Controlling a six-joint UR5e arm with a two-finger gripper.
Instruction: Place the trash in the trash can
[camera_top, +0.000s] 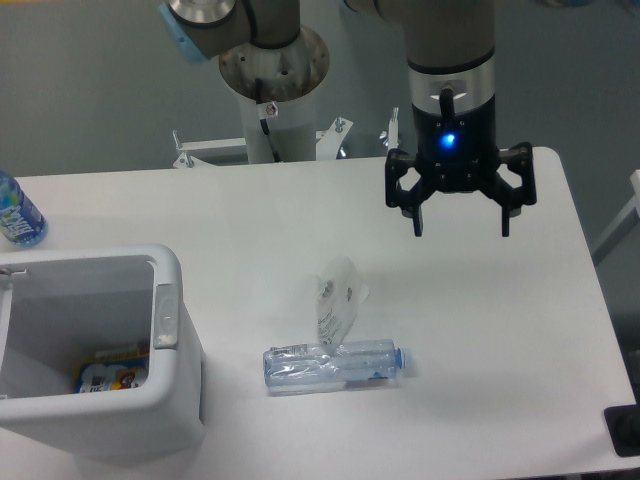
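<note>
A clear plastic bottle with a blue cap (333, 363) lies on its side on the white table, cap pointing right. A thin clear film wrapper (336, 300) with small dark print rests just behind it, touching its top edge. The white boxy trash can (170, 375) stands at the front left with its lid open and a grey oval button on its right wall; colourful packaging lies inside it. My gripper (461, 228) hangs open above the table, behind and to the right of the wrapper, with nothing between its fingers.
A bottle with a bright blue label (17, 212) stands at the table's far left edge. The arm's base column (272, 70) rises behind the table. A dark object (626, 430) sits at the front right corner.
</note>
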